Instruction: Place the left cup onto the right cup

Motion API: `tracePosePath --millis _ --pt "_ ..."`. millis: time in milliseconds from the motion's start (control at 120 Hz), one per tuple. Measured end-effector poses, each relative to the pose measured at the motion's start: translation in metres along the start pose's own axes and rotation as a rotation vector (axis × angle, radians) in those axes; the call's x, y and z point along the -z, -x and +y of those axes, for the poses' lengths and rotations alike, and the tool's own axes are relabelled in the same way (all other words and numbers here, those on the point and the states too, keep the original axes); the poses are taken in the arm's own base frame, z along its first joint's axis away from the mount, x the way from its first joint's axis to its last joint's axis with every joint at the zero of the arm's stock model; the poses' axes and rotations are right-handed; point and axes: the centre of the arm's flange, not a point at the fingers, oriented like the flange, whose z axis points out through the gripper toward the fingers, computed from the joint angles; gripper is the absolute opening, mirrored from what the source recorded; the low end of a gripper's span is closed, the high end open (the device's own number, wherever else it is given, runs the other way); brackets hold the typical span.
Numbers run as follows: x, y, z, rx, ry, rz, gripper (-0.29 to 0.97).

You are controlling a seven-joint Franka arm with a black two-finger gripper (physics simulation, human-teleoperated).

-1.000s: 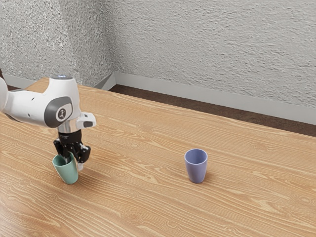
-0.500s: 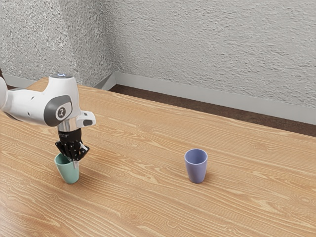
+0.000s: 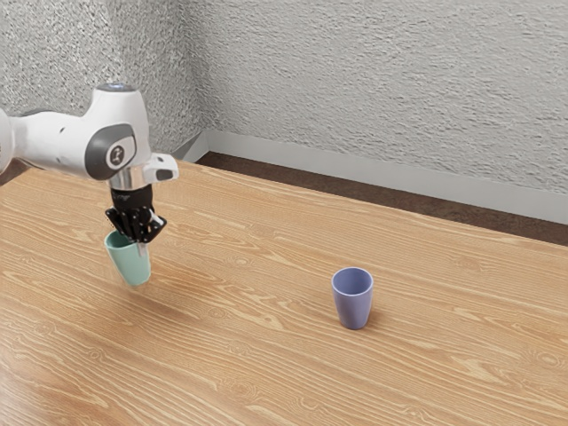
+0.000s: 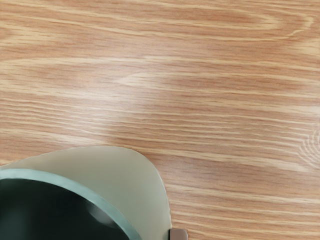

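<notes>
Over the wooden counter (image 3: 266, 373) the white arm (image 3: 75, 142) reaches in from the exterior view's left. The green cup (image 3: 130, 261), its rim clamped in the black jaws, hangs slightly tilted above the counter, well apart from the upright purple cup (image 3: 352, 298).

We see the green cup (image 4: 125, 185) up close, its rim curved and its inside dark. Beyond it lies the wood-grained surface (image 4: 210, 75), with a pale sheen.

There are two cups: one green cup (image 3: 130, 262) toward the exterior view's left and one purple cup (image 3: 352, 298) toward the exterior view's right. There is one wooden table (image 3: 266, 364), one white robot arm (image 3: 84, 146), and one black gripper (image 3: 136, 240).
</notes>
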Motion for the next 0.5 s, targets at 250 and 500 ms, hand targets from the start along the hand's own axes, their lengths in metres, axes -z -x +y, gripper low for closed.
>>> tracePosePath --millis 250,500 --pt "0.043 -0.036 0.029 -0.042 -0.016 0.023 -0.1" --pt "0.069 -0.064 0.085 -0.125 -0.013 0.054 -0.1"
